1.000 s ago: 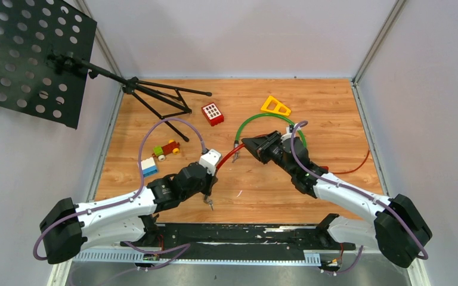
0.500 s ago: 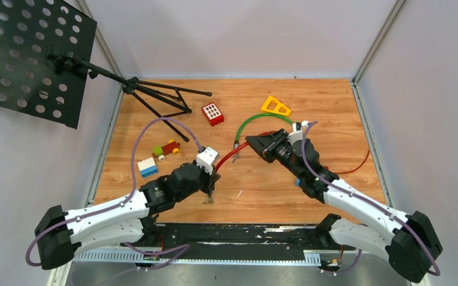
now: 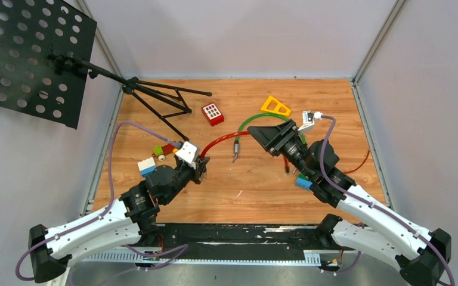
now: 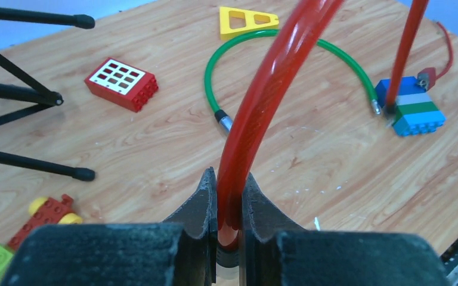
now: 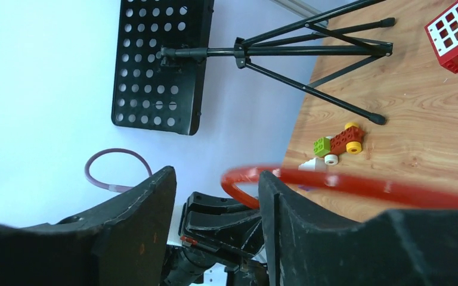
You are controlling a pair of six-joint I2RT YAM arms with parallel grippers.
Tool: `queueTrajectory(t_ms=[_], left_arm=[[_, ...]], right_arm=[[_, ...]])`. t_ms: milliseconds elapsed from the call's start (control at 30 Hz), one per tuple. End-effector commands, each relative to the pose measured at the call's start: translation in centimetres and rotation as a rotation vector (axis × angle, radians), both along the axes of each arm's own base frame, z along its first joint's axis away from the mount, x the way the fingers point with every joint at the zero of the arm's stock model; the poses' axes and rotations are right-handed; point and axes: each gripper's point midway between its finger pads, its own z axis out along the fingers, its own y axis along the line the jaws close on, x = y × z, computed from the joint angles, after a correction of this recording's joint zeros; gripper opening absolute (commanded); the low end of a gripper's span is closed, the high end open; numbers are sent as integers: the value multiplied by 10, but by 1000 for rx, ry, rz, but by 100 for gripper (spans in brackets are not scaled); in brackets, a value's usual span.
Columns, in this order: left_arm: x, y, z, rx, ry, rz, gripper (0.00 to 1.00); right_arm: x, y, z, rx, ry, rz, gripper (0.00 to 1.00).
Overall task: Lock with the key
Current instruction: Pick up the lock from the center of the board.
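Two grippers in your view. Left gripper (image 4: 229,179): jaws pressed tight on red cable (image 4: 262,101), at spot left of green cable (image 4: 286,47), well apart from it. Right gripper (image 5: 217,176): held high above green cable's loop, jaws stand apart, nothing clamped; red cable only crosses one fingertip. From left gripper, red cable arches up past green cable's metal end.

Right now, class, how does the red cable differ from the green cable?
The red cable is thicker than the green cable. The red cable arches up off the table, clamped in the left gripper; the green cable lies flat in an arc, ungripped. Both are glossy, flexible and curved.
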Motion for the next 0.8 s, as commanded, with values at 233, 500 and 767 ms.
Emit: queueTrajectory(t_ms=[233, 500, 767], left_arm=[[12, 17, 94, -35, -290, 66, 0], [12, 22, 109, 3, -314, 69, 0], [10, 12, 127, 18, -299, 26, 0]], right_arm=[[-37, -8, 44, -248, -413, 101, 62], [-42, -42, 23, -651, -667, 42, 61], [-28, -37, -41, -815, -796, 48, 63]])
